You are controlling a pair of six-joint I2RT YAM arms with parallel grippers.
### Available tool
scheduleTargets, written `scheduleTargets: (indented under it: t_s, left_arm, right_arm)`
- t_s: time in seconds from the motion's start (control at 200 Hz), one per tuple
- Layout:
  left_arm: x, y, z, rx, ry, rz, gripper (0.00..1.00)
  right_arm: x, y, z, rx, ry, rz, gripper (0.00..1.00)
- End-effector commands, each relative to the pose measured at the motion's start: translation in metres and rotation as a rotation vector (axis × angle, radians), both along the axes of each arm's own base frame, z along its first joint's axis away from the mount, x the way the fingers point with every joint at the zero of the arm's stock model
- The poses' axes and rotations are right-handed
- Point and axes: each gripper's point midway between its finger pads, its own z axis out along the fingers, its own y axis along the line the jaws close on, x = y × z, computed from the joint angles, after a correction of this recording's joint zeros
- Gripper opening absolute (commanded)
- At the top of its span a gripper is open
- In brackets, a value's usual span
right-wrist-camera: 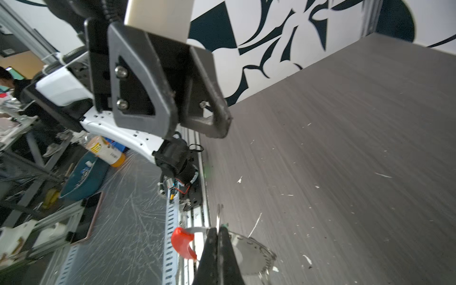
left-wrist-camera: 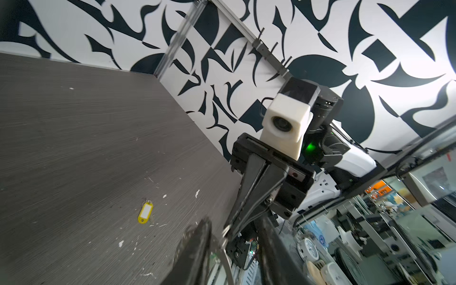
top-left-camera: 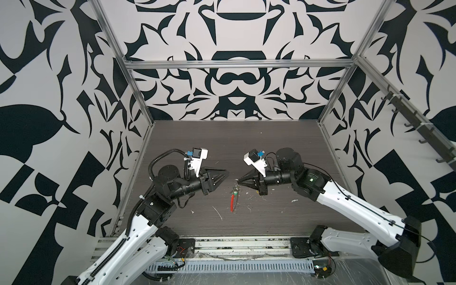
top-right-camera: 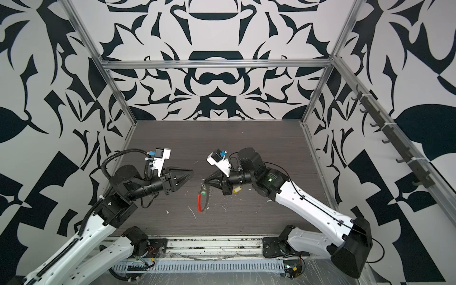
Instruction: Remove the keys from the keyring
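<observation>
The keyring (top-left-camera: 234,197) hangs above the table from my right gripper (top-left-camera: 237,180), which is shut on its upper edge. Its red sleeve (top-right-camera: 199,203) points down and its perforated silver arc (right-wrist-camera: 259,249) shows beside the pinched fingertips (right-wrist-camera: 223,237). The green key (top-right-camera: 202,193) dangles on the ring just below the grip. The yellow key (left-wrist-camera: 145,212) lies loose on the table, under the right arm (top-right-camera: 237,190) in a top view. My left gripper (top-left-camera: 223,172) hovers open a short way left of the ring, touching nothing; its fingers (right-wrist-camera: 148,111) stand apart.
White scraps and scratches (top-left-camera: 218,212) dot the dark table (top-left-camera: 222,143). Metal frame posts (top-left-camera: 138,98) and patterned walls close in the sides and back. A slotted rail (top-left-camera: 234,266) runs along the front edge by the arm bases.
</observation>
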Motion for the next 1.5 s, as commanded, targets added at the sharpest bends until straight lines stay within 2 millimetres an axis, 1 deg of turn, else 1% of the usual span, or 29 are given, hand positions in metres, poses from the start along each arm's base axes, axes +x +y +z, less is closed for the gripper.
scheduleTargets:
  t_s: [0.0,0.16,0.345,0.54,0.66,0.73,0.87,0.915,0.985,1.085,1.205,1.345,1.495]
  left_arm:
    - [-0.016,-0.006,0.015,-0.044,-0.076,-0.116,0.34]
    - [-0.025,-0.012,0.008,-0.038,-0.038,-0.187,0.33]
    - [-0.034,-0.018,-0.003,-0.004,-0.012,-0.241,0.35]
    - [-0.041,-0.026,-0.013,0.048,0.003,-0.275,0.31]
    - [-0.048,-0.029,-0.013,0.061,-0.01,-0.295,0.27]
    - [-0.049,-0.029,-0.014,0.068,-0.015,-0.293,0.24]
    - [-0.045,-0.026,-0.019,0.094,-0.009,-0.252,0.24]
    - [-0.043,-0.024,-0.02,0.101,-0.012,-0.228,0.26]
    - [-0.041,-0.021,-0.018,0.098,-0.028,-0.199,0.29]
    - [-0.042,-0.02,-0.012,0.085,-0.043,-0.204,0.25]
    - [-0.042,-0.022,-0.006,0.07,-0.056,-0.211,0.25]
    - [-0.036,-0.019,-0.003,0.088,-0.08,-0.168,0.26]
    - [-0.035,-0.021,-0.001,0.104,-0.086,-0.173,0.19]
  right_arm:
    - [-0.017,-0.001,0.033,0.086,-0.006,0.086,0.0]
    - [-0.019,-0.002,0.037,0.105,-0.012,0.084,0.0]
    - [-0.019,-0.001,0.044,0.13,-0.018,0.088,0.0]
    - [-0.019,-0.003,0.049,0.14,-0.031,0.075,0.0]
    - [-0.017,-0.004,0.05,0.141,-0.036,0.059,0.0]
    - [-0.014,-0.005,0.051,0.141,-0.045,0.039,0.0]
    - [-0.015,-0.007,0.056,0.158,-0.053,0.036,0.0]
    - [-0.016,-0.008,0.056,0.159,-0.051,0.041,0.0]
    - [-0.017,-0.008,0.056,0.159,-0.047,0.048,0.0]
    - [-0.017,-0.007,0.054,0.155,-0.04,0.048,0.0]
    - [-0.018,-0.007,0.054,0.155,-0.035,0.055,0.0]
    - [-0.019,-0.008,0.051,0.143,-0.029,0.06,0.0]
    - [-0.019,-0.008,0.046,0.123,-0.018,0.063,0.0]
